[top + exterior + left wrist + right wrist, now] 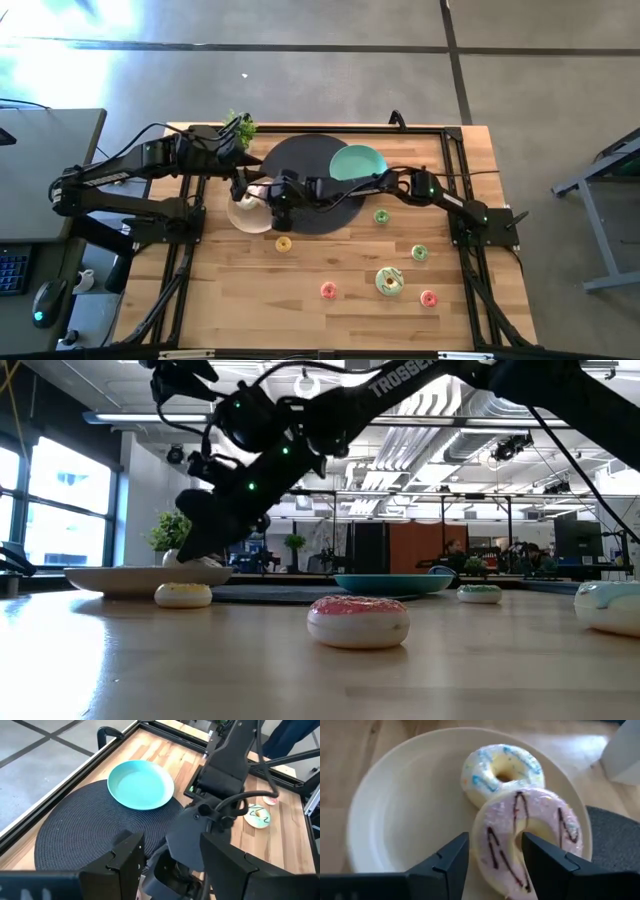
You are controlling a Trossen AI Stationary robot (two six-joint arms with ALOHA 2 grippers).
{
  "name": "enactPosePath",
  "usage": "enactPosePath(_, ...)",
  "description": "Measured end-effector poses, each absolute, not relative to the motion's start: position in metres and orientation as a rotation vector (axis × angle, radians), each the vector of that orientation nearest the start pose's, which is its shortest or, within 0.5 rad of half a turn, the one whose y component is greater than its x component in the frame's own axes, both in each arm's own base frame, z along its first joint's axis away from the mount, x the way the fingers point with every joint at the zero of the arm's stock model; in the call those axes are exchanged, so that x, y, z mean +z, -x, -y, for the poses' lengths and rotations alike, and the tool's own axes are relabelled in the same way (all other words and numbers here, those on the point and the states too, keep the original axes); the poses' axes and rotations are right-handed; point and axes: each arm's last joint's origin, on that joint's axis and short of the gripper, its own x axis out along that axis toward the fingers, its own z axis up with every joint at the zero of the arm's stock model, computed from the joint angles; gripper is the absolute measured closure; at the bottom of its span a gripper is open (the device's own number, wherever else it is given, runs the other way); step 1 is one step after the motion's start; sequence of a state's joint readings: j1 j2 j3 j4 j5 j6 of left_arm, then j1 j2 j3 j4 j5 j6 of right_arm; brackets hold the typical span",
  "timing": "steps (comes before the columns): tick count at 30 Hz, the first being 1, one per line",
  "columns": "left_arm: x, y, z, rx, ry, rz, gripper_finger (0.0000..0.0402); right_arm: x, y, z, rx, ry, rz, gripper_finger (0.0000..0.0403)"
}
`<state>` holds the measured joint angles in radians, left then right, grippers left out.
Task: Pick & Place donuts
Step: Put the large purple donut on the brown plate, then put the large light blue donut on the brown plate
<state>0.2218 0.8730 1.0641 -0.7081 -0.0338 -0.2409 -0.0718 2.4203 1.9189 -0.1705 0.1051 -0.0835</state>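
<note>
A beige plate holds two large donuts: a cream one with blue sprinkles and a pink one with dark drizzle. My right gripper is open just above the pink donut, one finger outside its ring and one over its hole. In the high view it is over the beige plate. My left gripper is open close behind the right gripper, at the mat's left side. Small donuts lie flat on the wood: yellow, green, green, red-orange, pink, and a larger green-frosted one. My right gripper stands from above astride the near side of the pink donut's ring, which lies tilted on the beige plate. Whether its fingers touch the donut, I cannot tell.
A teal plate sits on a round dark mat. A small green plant stands at the table's far left. Black rails frame the tabletop. Both arms crowd the mat's left side; the near wood is open.
</note>
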Motion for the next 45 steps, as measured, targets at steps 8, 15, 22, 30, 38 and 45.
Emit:
enactPosePath(8,0.365,-0.157,-0.037,0.311,0.282,-0.476,0.0211,0.181,-0.531,0.03,-0.088,0.134,-0.872,0.0237)
enactPosePath(15,0.366,-0.156,-0.036,0.31,0.282,-0.469,0.0211,0.238,-0.503,0.003,-0.014,0.184,-1.171,0.025)
enactPosePath(22,0.369,-0.151,-0.035,0.3,0.246,-0.452,0.0211,0.28,-0.424,-0.016,-0.081,0.147,-1.441,0.0253)
enactPosePath(30,0.369,-0.148,-0.035,0.301,0.246,-0.457,0.0211,0.29,-0.336,-0.028,-0.225,-0.086,-1.415,0.0254)
enactPosePath(38,0.368,-0.148,-0.034,0.303,0.247,-0.469,0.0211,0.242,-0.271,-0.082,0.056,-0.323,-1.227,0.0254)
enactPosePath(45,0.368,-0.148,-0.034,0.303,0.247,-0.467,0.0211,0.17,-0.237,-0.113,0.137,-0.472,-1.16,0.0254)
